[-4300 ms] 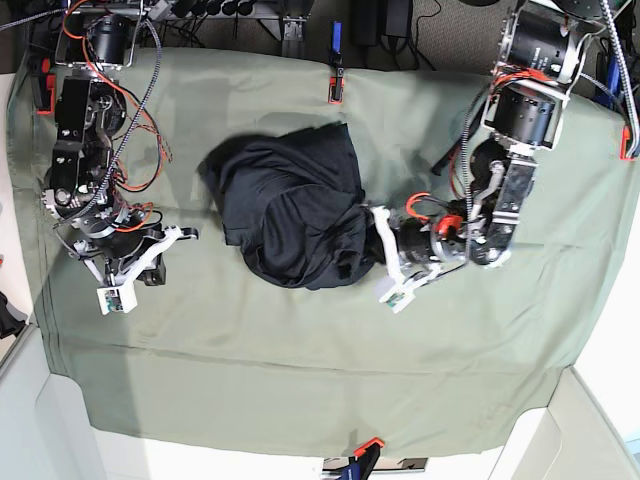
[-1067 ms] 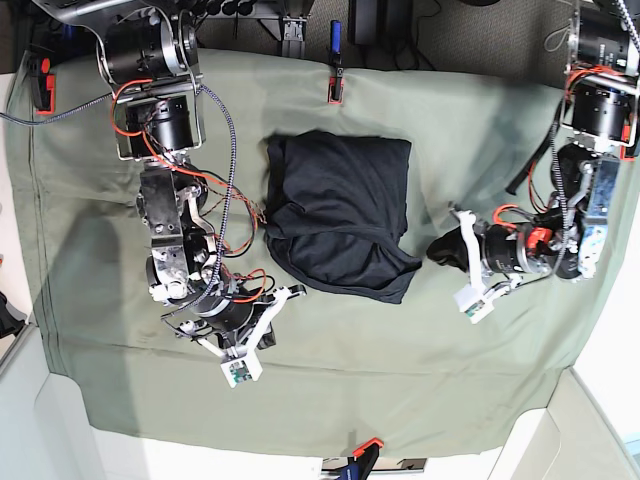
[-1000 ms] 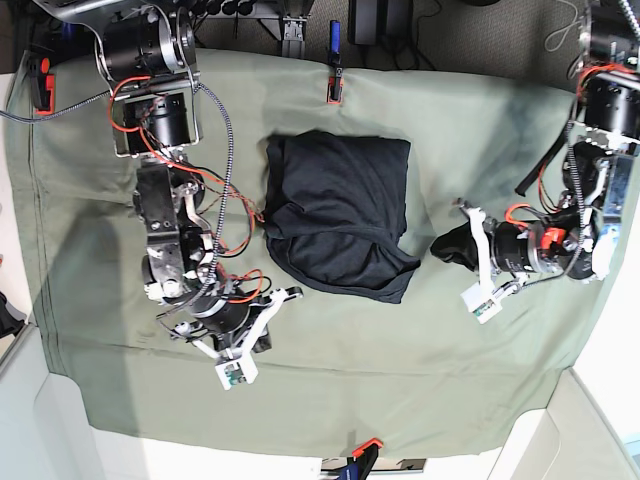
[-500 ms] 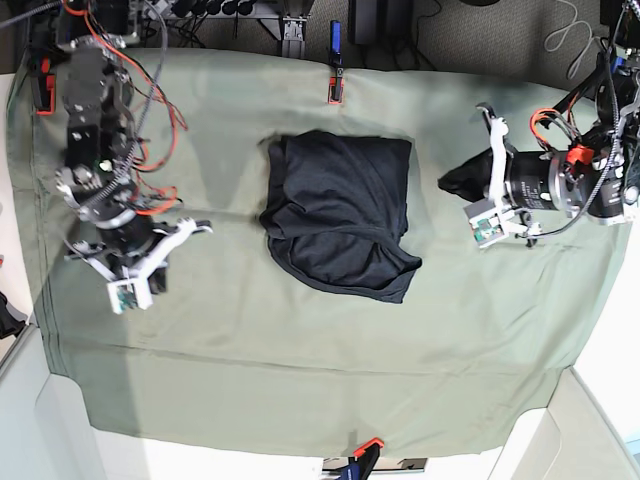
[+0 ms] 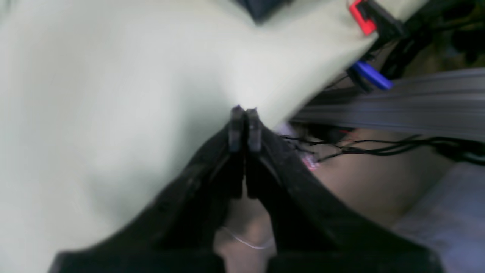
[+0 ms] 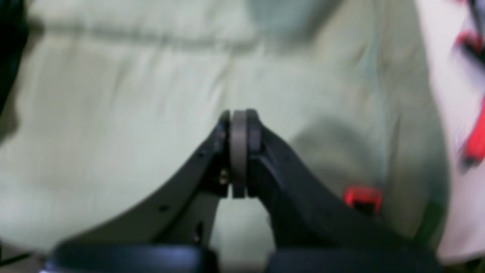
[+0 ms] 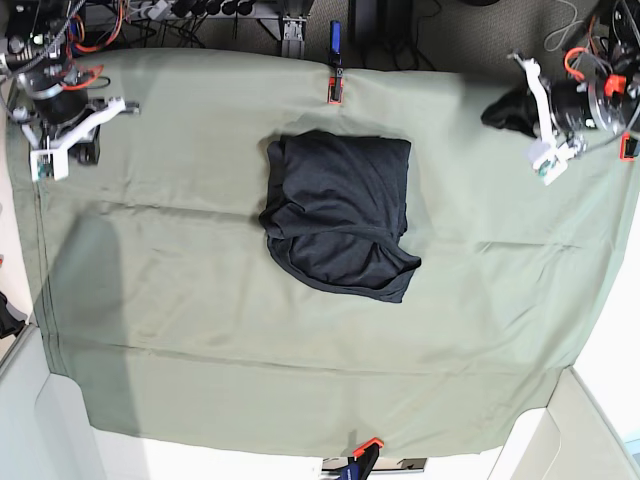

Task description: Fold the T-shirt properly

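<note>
The T-shirt [image 7: 340, 215] is a dark charcoal bundle folded into a rough rectangle, lying in the middle of the olive-green cloth [image 7: 200, 300] with nothing touching it. My left gripper [image 7: 500, 112] is shut and empty at the far right corner, well away from the shirt. The left wrist view shows that gripper [image 5: 244, 110] with its jaws pressed together over the cloth's edge, and a dark corner of the T-shirt [image 5: 265, 5] at the top. My right gripper [image 7: 88, 150] is shut and empty at the far left corner. In the right wrist view, the right gripper [image 6: 238, 113] is blurred and has only green cloth beneath it.
Red clamps [image 7: 334, 90] [image 7: 367, 445] [image 7: 627, 148] pin the cloth at the far, near and right edges. A blue clamp [image 7: 336, 40] and cables lie beyond the far edge. White table rim [image 7: 60, 440] shows at the near corners.
Both arms have pulled back from beside the shirt to the far corners, the left one to the right, the right one to the left. The folded shirt has shifted to the right and is straighter.
</note>
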Tool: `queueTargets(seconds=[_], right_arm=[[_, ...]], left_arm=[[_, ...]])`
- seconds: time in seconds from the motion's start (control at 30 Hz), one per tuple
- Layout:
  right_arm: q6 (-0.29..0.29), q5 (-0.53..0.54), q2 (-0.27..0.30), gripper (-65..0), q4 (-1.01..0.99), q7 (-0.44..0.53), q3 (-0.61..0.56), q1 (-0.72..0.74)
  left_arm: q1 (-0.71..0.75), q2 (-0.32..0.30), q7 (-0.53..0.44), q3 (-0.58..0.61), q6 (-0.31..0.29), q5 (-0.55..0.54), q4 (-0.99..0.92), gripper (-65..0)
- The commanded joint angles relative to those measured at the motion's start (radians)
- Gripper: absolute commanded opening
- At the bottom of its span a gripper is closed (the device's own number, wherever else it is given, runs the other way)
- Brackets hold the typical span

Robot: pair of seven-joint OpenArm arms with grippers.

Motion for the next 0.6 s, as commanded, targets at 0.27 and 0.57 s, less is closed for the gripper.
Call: queueTargets(seconds=[0.27,0.57], right_arm=[[0.083,0.177,0.009,-65.0,0.050,0.005,0.032,-0.306],[0.112,0.194,0.004,-65.0,-0.094,-0.003,-0.002,-0.478]], left_arm=[[0.304,0.166,-0.014,-0.033,-0.006,0.121,-0.001,-65.0],[0.319,0.198,-0.076,0.027,-0.006,0.287,-0.296,-65.0]])
